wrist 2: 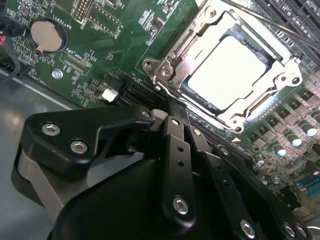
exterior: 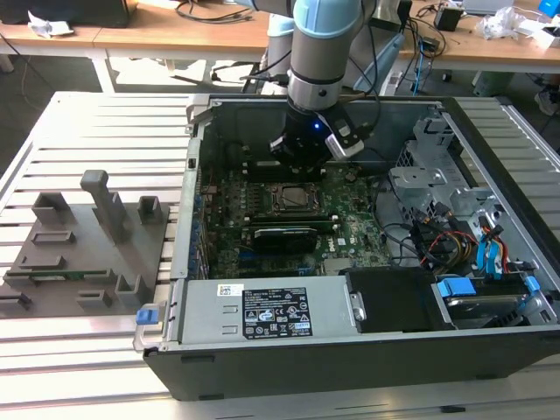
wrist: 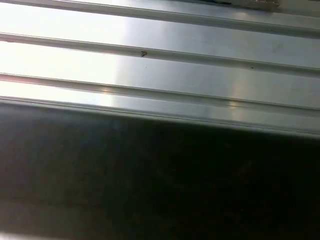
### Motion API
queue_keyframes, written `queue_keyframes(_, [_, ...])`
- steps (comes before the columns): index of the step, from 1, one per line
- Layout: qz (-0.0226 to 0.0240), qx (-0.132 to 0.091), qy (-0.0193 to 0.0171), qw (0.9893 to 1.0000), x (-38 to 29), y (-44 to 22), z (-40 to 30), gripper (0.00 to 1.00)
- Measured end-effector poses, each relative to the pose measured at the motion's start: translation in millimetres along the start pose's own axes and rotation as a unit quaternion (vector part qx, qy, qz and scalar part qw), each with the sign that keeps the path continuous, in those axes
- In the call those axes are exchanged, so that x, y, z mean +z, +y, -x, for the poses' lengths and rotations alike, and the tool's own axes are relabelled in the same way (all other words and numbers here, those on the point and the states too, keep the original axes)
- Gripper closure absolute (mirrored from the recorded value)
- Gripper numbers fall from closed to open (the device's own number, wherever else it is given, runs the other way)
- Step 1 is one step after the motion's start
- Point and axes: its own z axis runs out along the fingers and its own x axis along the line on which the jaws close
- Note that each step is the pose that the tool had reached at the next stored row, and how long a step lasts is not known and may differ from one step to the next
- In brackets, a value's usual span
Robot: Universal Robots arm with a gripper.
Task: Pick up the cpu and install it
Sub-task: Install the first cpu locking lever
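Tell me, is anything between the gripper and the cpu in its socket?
Nothing visible. In the second wrist view the cpu sits bare inside the open socket frame, with the gripper close beside it and no cable or part between them.

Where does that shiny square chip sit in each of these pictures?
Exterior view: the shiny square silvery chip lies in the black socket frame on the green motherboard, just below the tool.
Second wrist view: chip sits bright inside the metal-bracketed socket frame, beyond the tool's black links.
First wrist view: not in it.
Shared landmark: the socket frame.
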Motion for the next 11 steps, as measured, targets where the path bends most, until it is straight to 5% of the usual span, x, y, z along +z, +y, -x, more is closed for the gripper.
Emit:
queue_keyframes(6, [0.0023,0.000,-0.0002,1.0000,-0.6,-7.8,-0.8,0.89])
queue_keyframes(11, [0.0146,0.000,-0.0017,0.9999,-0.4,-7.8,-0.8,0.89])
